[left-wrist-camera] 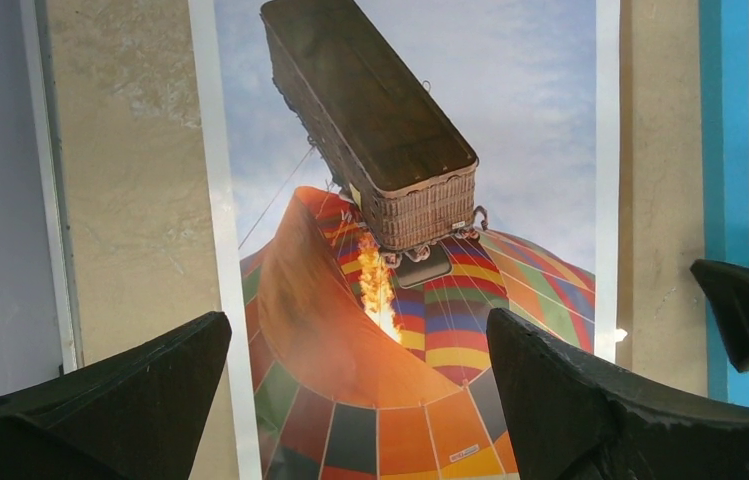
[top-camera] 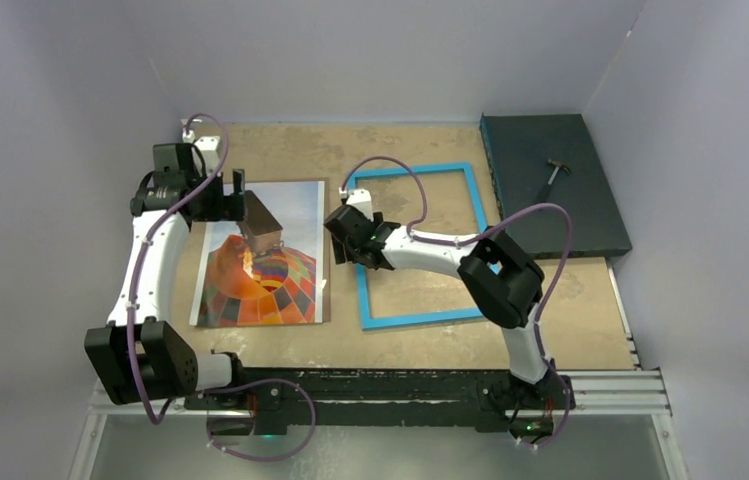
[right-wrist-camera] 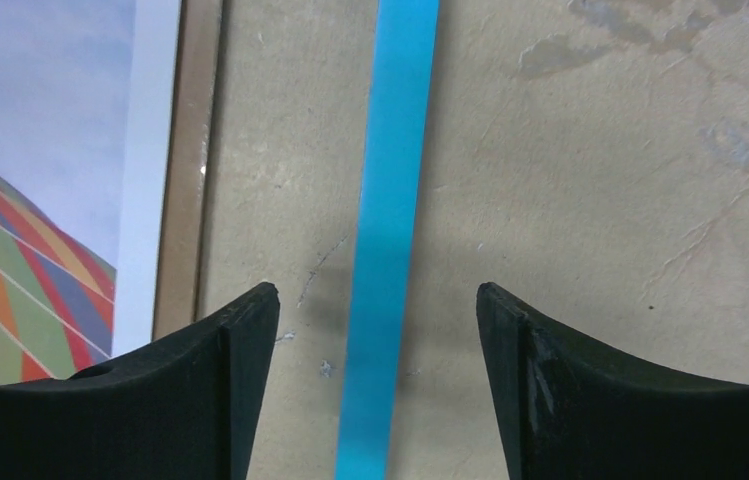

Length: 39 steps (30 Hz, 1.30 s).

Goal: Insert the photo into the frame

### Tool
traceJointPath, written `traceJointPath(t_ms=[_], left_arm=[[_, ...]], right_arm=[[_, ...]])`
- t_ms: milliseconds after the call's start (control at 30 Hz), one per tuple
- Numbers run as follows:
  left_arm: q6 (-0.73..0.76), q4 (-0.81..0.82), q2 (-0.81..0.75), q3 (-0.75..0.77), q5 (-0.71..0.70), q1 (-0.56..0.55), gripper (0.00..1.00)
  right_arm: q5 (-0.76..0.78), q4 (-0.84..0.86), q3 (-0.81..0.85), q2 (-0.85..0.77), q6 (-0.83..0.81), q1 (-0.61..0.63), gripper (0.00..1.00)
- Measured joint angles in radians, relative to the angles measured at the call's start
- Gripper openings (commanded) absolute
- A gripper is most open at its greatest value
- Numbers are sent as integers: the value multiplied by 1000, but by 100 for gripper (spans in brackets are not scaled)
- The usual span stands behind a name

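Observation:
The photo [top-camera: 260, 262] of a chequered hot-air balloon lies face up on the left of the table, on a brown backing board [top-camera: 326, 250]. My left gripper [top-camera: 222, 200] hovers open over its far end; in the left wrist view the photo [left-wrist-camera: 400, 200] fills the space between the left gripper's [left-wrist-camera: 360, 325] spread fingers. The blue frame [top-camera: 420, 318] lies flat to the right of the photo. My right gripper [top-camera: 353, 243] is above the frame's left rail [right-wrist-camera: 390, 200]. In the right wrist view the right gripper [right-wrist-camera: 378, 295] stands open, one finger on each side of that rail, touching nothing.
A dark teal slab [top-camera: 550, 185] with a small hammer [top-camera: 555, 172] lies at the back right, beside the frame. Purple-grey walls close in the table on three sides. A metal rail [top-camera: 610, 390] runs along the near edge.

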Motion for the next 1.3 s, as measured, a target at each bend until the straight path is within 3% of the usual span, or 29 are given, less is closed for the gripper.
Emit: traceJointPath(t_ms=[300, 467, 667, 1000, 1300], left_arm=[[7, -77, -2, 51, 22, 0, 100], [7, -93, -14, 55, 37, 0, 100], [17, -101, -17, 55, 69, 0, 100], [49, -100, -46, 0, 156, 0, 99], [0, -62, -32, -21, 245, 0, 97]], right_arm=[[70, -36, 42, 88, 52, 27, 60], [73, -40, 42, 89, 61, 33, 31], [51, -122, 97, 88, 89, 34, 12], [-49, -201, 361, 41, 117, 12, 0], [-296, -218, 467, -95, 200, -129, 0]])
